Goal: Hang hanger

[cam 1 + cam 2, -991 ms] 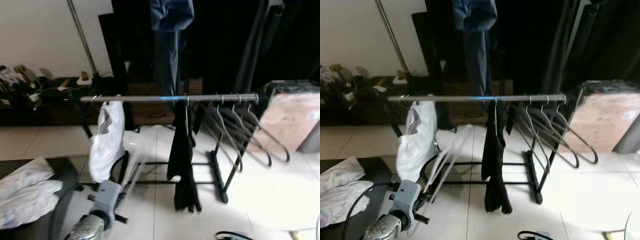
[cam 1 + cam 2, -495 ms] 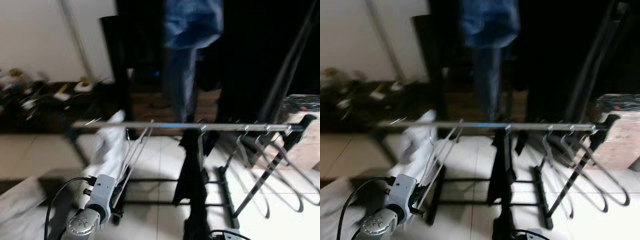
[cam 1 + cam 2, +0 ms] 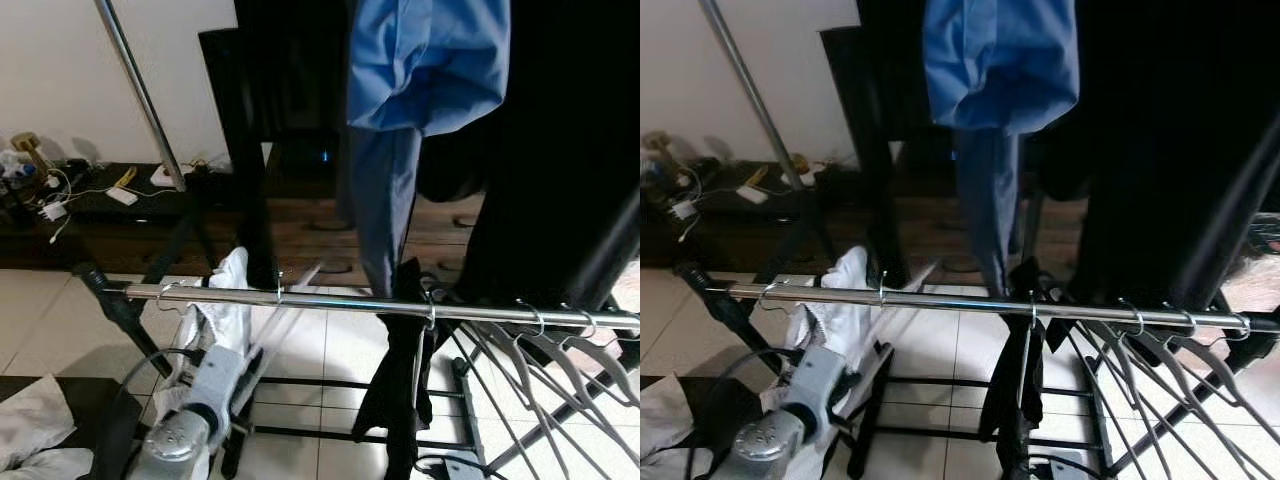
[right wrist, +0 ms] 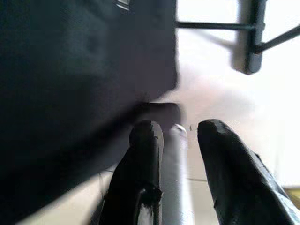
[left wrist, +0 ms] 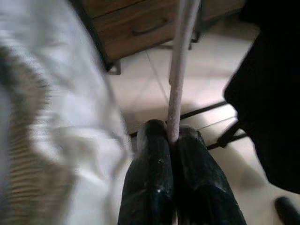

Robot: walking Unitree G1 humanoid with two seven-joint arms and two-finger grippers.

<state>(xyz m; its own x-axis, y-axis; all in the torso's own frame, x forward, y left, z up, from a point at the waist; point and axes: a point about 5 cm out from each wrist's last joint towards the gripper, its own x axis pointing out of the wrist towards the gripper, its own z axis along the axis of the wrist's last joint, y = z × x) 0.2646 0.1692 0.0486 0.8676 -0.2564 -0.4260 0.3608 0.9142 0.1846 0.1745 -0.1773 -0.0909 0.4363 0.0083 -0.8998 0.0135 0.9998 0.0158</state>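
Between my left gripper's (image 5: 171,140) pinched fingers sits the pale hanger (image 5: 180,70), clamped. Its long axis slants up toward the chrome rail (image 3: 400,305), hook end by the rail, lower part cut off by the gripper. Right gripper (image 4: 178,131) fingers apart beside black cloth (image 4: 79,70).

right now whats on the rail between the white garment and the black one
In the left eye view, the hook of the pale hanger held by the left gripper sits on the rail between the white garment and the black garment.
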